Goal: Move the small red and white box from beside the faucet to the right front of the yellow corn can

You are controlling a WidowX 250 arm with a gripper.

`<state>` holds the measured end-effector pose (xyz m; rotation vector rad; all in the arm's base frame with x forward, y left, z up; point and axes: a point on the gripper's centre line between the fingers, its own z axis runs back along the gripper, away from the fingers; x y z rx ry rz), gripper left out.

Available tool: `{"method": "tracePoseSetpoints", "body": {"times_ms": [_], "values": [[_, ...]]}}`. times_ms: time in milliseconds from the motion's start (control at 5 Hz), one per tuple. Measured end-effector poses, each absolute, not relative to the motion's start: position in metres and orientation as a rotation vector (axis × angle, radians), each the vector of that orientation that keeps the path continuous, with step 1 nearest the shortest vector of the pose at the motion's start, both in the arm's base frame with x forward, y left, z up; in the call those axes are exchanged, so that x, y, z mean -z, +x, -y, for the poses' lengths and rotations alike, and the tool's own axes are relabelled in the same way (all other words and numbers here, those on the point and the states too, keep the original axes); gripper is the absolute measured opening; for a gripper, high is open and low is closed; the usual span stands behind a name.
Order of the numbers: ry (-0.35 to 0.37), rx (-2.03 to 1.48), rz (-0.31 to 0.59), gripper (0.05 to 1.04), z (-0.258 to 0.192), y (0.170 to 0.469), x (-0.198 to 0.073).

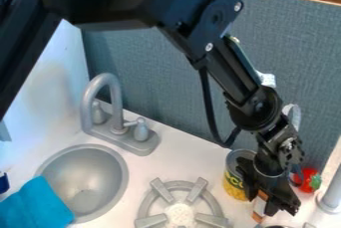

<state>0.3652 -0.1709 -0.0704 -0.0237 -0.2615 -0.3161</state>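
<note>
The black gripper (pixel 269 203) hangs at the lower right, pointing down over the counter. Right by its lower end is a small orange and white object (pixel 259 209), partly covered by the gripper; whether it is held I cannot tell. Close on the gripper's left stands a can (pixel 234 184) with a yellow label and a metal rim, its right side partly hidden by the gripper. A red toy fruit or vegetable (pixel 307 180) with a green part lies just to the gripper's right, behind the wrist cables.
A grey stove burner (pixel 152 220) lies left of the can. Further left are a round sink (pixel 86 177), a grey faucet (pixel 114 103) and a blue cloth (pixel 35 207) over the sink's edge. A grey panel (pixel 166 67) stands behind, and a grey post (pixel 331 197) at the right edge.
</note>
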Motion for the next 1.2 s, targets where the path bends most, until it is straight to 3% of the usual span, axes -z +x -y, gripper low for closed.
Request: {"method": "tracePoseSetpoints", "body": {"times_ms": [200,600,800,1200], "values": [[-0.02,0.312,0.26,1.004,0.17,0.365,0.07],[-0.024,0.289,0.252,1.007,0.169,0.362,0.072],[-0.039,0.281,0.266,1.006,0.169,0.358,0.061],[-0.064,0.282,0.376,1.006,0.167,0.359,-0.017]]}}
